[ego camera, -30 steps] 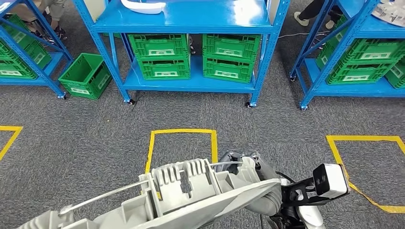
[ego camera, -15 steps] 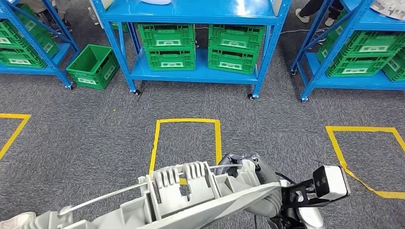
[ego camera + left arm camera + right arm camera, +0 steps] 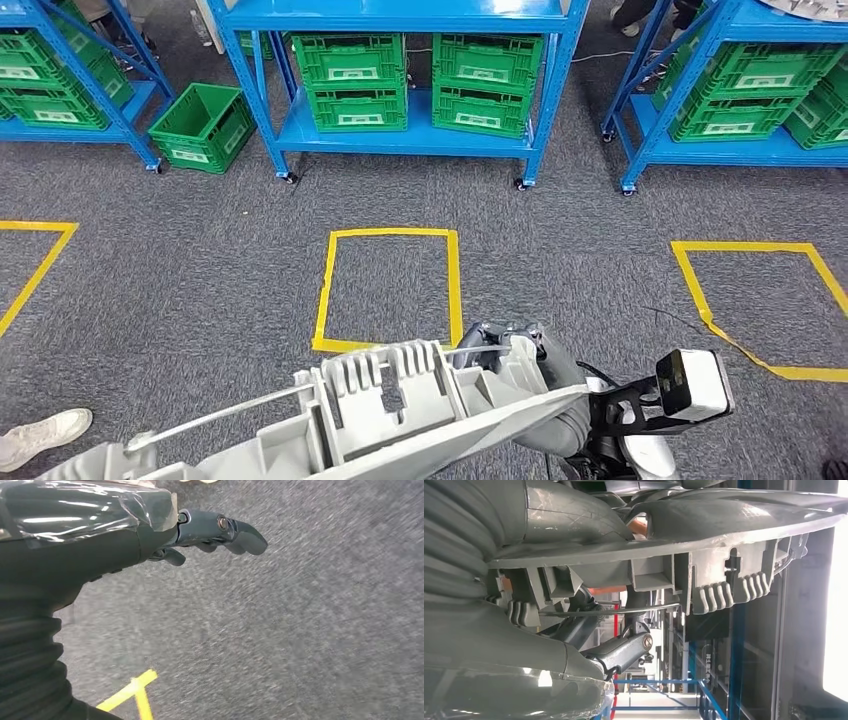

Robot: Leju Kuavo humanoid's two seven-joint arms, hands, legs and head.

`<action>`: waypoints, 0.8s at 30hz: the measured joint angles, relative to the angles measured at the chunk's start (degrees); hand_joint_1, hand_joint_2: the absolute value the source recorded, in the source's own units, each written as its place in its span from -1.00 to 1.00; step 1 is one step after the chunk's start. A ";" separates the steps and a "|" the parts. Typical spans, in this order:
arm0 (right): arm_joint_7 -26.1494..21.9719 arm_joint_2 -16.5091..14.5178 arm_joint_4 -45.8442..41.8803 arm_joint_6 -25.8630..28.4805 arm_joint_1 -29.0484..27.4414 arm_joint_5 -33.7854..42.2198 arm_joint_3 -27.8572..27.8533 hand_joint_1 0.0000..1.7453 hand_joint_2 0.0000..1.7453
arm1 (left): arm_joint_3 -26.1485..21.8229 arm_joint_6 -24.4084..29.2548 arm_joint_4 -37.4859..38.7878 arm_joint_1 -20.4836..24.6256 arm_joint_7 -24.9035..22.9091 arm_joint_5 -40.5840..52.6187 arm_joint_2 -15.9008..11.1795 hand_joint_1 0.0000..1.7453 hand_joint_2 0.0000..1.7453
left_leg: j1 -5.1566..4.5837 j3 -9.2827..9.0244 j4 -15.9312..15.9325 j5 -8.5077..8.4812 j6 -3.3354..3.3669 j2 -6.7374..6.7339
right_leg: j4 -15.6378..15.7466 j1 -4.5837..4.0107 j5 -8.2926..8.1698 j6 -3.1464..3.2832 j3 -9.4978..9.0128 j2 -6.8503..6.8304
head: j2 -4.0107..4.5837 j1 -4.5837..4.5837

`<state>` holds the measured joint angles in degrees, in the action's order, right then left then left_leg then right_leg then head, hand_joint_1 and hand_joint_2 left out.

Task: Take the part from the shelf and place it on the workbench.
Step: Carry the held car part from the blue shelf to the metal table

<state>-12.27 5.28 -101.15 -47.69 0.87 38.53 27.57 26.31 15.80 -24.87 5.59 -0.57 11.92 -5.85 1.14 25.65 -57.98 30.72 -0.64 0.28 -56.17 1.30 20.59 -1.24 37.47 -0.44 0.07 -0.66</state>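
Observation:
The part (image 3: 380, 415) is a long pale grey plastic moulding with ribs and a thin metal rod, lying across the bottom of the head view. My right hand (image 3: 508, 352) grips its right end, above the grey carpet. In the right wrist view the part (image 3: 724, 540) runs across above my right hand's dark fingers (image 3: 626, 650), which wrap it from beneath. In the left wrist view my left hand (image 3: 215, 530) hangs over the carpet with its fingers stretched out and nothing in them.
A blue shelf rack (image 3: 400, 140) with green crates (image 3: 355, 85) stands ahead, with more racks to either side. A loose green crate (image 3: 203, 125) sits on the floor. Yellow tape squares (image 3: 390, 235) mark the carpet. A person's shoe (image 3: 40, 435) is at lower left.
The whole picture has shifted: the camera has drawn back from the shelves, which now sit higher and smaller. A shoe has come into view at lower left. The part stays in my right hand.

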 joint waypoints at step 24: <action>-0.67 -0.02 -0.13 -0.46 -0.03 -0.33 -0.16 1.00 1.00 | -1.38 0.48 -0.15 -0.63 -0.36 1.06 0.69 -1.00 1.00 | -0.45 16.75 -12.48 -0.49 -0.69 -0.47 | 1.67 -0.22 7.50 1.97 -9.30 -0.12 | 0.00 0.08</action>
<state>-12.94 5.27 -101.28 -48.15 0.84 38.20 27.41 24.93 16.28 -25.03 4.96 -0.92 12.98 -5.16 0.69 42.40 -70.46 30.24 -1.33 -0.19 -54.50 1.09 28.10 0.74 28.17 -0.55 0.07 -0.58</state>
